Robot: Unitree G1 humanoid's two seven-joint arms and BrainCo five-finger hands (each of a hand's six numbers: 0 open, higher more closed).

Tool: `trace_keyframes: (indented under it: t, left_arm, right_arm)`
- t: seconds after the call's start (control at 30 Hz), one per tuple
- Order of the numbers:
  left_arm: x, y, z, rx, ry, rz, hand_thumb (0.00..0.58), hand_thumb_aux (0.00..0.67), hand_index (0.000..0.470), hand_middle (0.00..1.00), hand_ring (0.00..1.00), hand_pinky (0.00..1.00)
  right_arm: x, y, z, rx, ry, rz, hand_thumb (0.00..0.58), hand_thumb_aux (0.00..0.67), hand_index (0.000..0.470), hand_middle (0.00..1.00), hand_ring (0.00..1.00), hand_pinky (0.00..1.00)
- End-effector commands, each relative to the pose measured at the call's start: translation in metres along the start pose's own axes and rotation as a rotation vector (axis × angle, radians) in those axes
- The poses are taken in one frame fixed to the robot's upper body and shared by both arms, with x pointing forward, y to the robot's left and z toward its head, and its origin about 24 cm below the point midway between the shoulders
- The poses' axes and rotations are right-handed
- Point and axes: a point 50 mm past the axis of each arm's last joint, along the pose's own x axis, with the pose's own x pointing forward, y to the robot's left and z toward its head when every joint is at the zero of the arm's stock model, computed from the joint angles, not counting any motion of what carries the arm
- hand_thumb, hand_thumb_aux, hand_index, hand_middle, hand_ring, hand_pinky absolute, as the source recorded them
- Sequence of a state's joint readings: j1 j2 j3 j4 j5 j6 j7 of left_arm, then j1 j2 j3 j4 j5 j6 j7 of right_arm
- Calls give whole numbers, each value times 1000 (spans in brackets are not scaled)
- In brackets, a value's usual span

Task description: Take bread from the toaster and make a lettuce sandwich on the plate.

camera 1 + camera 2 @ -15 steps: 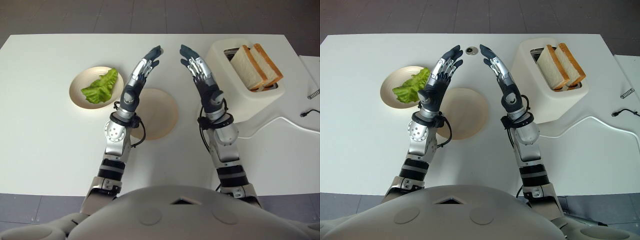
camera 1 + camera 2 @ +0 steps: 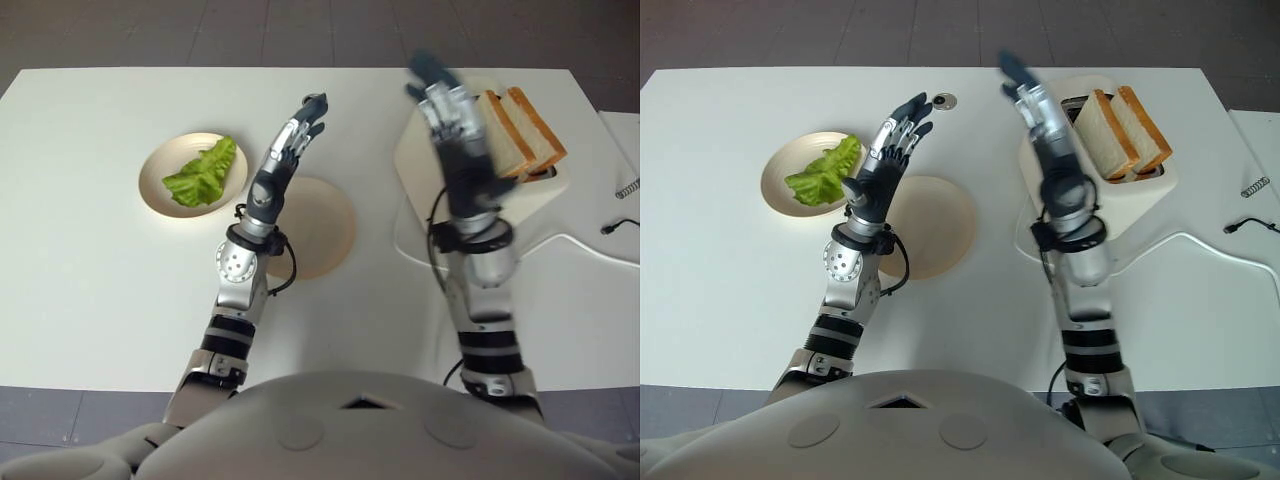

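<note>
Toaster (image 2: 1140, 200) at the far right is half hidden: the right hand (image 2: 455, 135) and its forearm cover its left side. Two bread slices (image 2: 522, 132) stand in its slots, leaning right, just right of that hand and apart from it. The right fingers are stretched straight and hold nothing. The left hand (image 2: 280, 165), also straight-fingered and empty, hides the left edge of the plate (image 2: 325, 225). Lettuce (image 2: 205, 172) lies in a bowl (image 2: 152, 190) at the far left. A cable (image 2: 590, 243) runs off right, where a spring (image 2: 627, 188) is cut off.
</note>
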State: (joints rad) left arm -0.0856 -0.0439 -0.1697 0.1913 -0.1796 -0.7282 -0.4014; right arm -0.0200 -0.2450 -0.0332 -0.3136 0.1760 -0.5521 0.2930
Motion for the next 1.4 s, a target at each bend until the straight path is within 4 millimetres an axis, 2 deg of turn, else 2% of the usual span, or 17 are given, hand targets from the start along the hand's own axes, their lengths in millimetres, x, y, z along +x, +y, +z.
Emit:
trace_keyframes:
  t: [0.03,0.17,0.27,0.47,0.5,0.57,0.6,0.63,0.67,0.73,0.83,1.0,1.03,1.07,1.1,1.23,1.4]
  left_arm:
    - [2,0,-1,-6,7,-14,0,0,0,0,0,0]
    - [1,-2,-2,-6,16,-38,0,0,0,0,0,0]
    - [-2,0,-4,-5,31,-40,0,0,0,0,0,0]
    - [-4,-1,-7,-3,43,-48,0,0,0,0,0,0]
    - [-4,-1,-7,1,43,-52,0,0,0,0,0,0]
    - [-4,-2,-8,3,45,-56,0,0,0,0,0,0]
    - [-5,-3,-8,3,46,-57,0,0,0,0,0,0]
    - [-5,-3,-8,4,47,-59,0,0,0,0,0,0]
    - [-5,-4,-8,5,47,-61,0,0,0,0,0,0]
    - [-6,-4,-8,9,48,-64,0,0,0,0,0,0]
    - [-6,-5,-7,12,47,-68,0,0,0,0,0,0]
    - [-6,-4,-7,18,47,-71,0,0,0,0,0,0]
    - [-6,-3,-7,21,47,-69,0,0,0,0,0,0]
    - [-6,-3,-7,25,46,-67,0,0,0,0,0,0]
    - [-5,-2,-7,35,45,-63,0,0,0,0,0,0]
    - [0,14,-7,109,78,18,0,0,0,0,0,0]
    - [5,70,-8,461,279,194,0,0,0,0,0,0]
  right_arm:
    - [-1,-47,26,-185,-14,-40,0,0,0,0,0,0]
    - [-13,-93,22,-486,140,-71,0,0,0,0,0,0]
    - [-29,-131,-5,-735,417,-81,0,0,0,0,0,0]
    - [-63,-137,-50,-776,719,64,0,0,0,0,0,0]
    - [-67,-135,-54,-763,746,90,87,53,37,0,0,0]
    - [-75,-132,-61,-745,790,138,400,297,208,0,0,0]
    - [-80,-131,-63,-737,809,170,466,373,262,0,0,0]
    - [-83,-129,-64,-729,822,197,470,378,265,0,0,0]
    - [-85,-128,-64,-719,829,217,541,497,348,0,0,0]
    - [-86,-131,-62,-716,833,229,580,662,464,0,0,0]
    - [-86,-137,-56,-718,827,209,580,670,470,20,20,20]
    - [-70,-139,-47,-702,746,142,580,670,470,435,435,435]
    - [-64,-141,-45,-711,722,115,580,670,470,733,733,733]
    - [-58,-143,-42,-718,689,76,580,670,470,937,937,937]
    - [-51,-145,-38,-723,648,30,580,670,470,1000,1000,1000]
    - [-17,-148,-15,-732,399,-165,580,670,470,1000,1000,1000]
    - [7,-143,20,-680,112,-325,580,670,470,1000,1000,1000]
